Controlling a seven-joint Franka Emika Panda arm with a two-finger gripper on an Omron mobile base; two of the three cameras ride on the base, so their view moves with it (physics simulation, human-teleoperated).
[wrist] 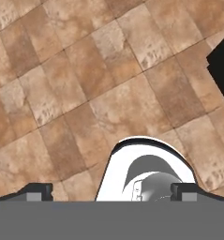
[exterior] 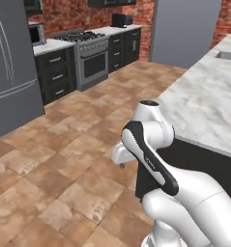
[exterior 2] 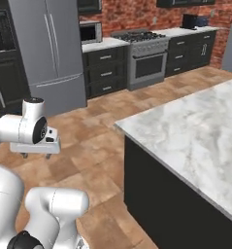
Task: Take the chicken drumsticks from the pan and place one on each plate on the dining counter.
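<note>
Gripper (wrist: 111, 192) spread wide and empty, pointed down at the terracotta floor tiles (wrist: 85, 84).

Its two dark fingertips (wrist: 36, 191) stand far apart with nothing between them, the hand folded in low beside the robot's own body, just off the corner of the dining counter (exterior 2: 195, 131), whose one veined marble slab lies bare where it can be seen. Across the room stand one steel refrigerator (exterior 2: 52, 53), one stove (exterior 2: 144, 56), one microwave (exterior 2: 90, 32) and black cabinets (exterior 2: 105, 73). No writing readable; drumsticks, pan, plates can't be made out.
</note>
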